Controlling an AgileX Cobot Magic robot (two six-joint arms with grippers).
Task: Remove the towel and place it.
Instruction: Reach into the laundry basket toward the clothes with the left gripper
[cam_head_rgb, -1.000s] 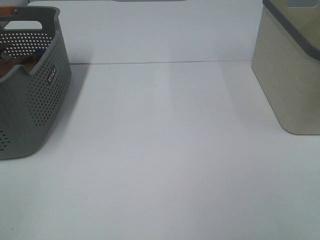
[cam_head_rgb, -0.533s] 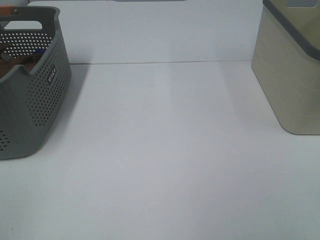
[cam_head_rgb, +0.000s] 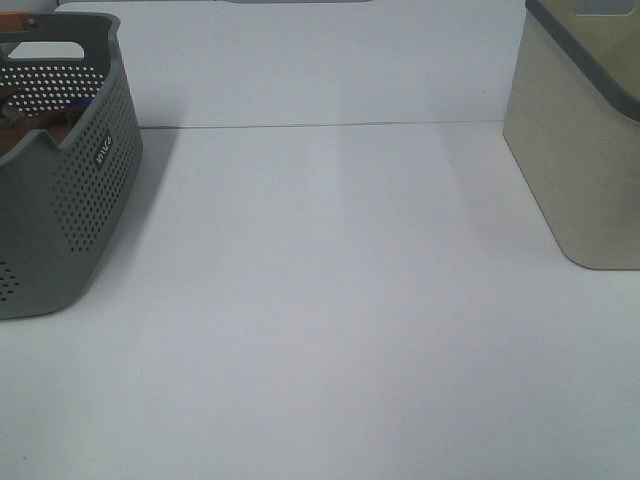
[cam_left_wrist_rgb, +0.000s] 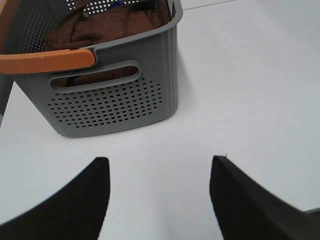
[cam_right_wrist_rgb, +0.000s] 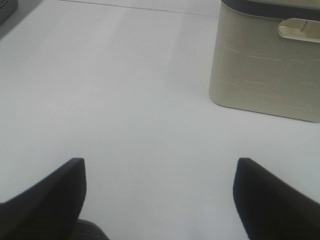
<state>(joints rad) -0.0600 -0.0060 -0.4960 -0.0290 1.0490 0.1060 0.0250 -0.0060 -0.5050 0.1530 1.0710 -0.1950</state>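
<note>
- The towel (cam_left_wrist_rgb: 107, 25), dark reddish-brown, lies bunched inside a grey perforated basket (cam_left_wrist_rgb: 115, 102), below its rim.
- The basket stands at the left edge of the white bench (cam_head_rgb: 330, 300), toward the far corner; an orange handle (cam_left_wrist_rgb: 47, 60) lies across its near rim.
- A beige bin (cam_head_rgb: 585, 170) with a dark rim stands at the bench's right edge, well apart from the basket.
- The left pincer (cam_left_wrist_rgb: 159, 160) hangs over bare bench just short of the basket, jaws part open, holding nothing.
- The right pincer (cam_right_wrist_rgb: 160, 160) hangs near the bin, jaws spread wide, gripping nothing.
</note>
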